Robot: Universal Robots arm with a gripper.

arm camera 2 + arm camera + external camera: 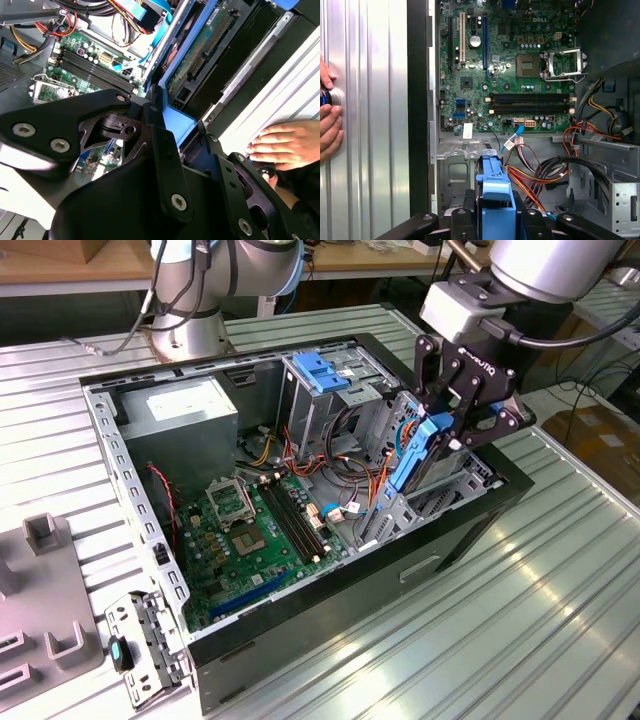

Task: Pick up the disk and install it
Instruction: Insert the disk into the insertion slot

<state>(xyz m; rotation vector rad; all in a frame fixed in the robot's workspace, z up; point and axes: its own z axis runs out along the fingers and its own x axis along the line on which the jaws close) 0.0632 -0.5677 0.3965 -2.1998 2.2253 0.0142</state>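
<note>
The open computer case [330,630] occupies the centre of the exterior view, with its motherboard [250,540] exposed. At centre right, the gripper [452,432] pinches the disk [410,460] by its blue carrier. The disk is steeply tilted, its lower end inside the case.

The disk [412,455], rimmed by its blue plastic carrier frame, stands on edge, tilted, over the drive bay [425,502] of the open computer case [470,532].
</note>
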